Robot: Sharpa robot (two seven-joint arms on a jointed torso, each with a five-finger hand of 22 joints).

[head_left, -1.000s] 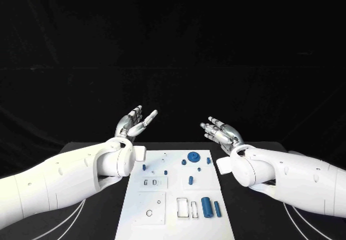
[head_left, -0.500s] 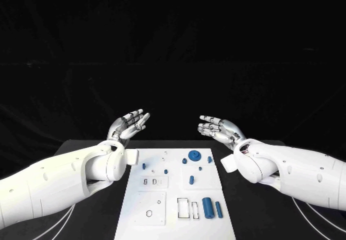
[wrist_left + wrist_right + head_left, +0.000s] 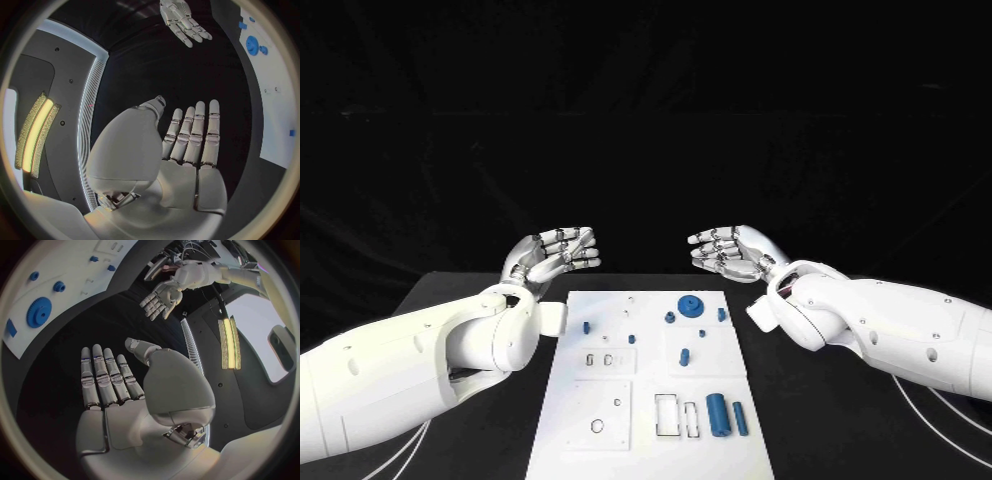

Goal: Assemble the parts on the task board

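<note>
Task board (image 3: 589, 440) lies mid-desk (image 3: 459, 300); gear (image 3: 689, 306) near its far edge, two cylinders (image 3: 715, 412) toward its near right corner.

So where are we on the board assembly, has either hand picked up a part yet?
Not started, as far as these views show. Both the left hand and the right hand are raised beyond the task board's far edge, open and holding nothing. The blue gear, the blue cylinder and the small blue pieces lie on the board untouched. All the picking and fitting appears left to do.
</note>
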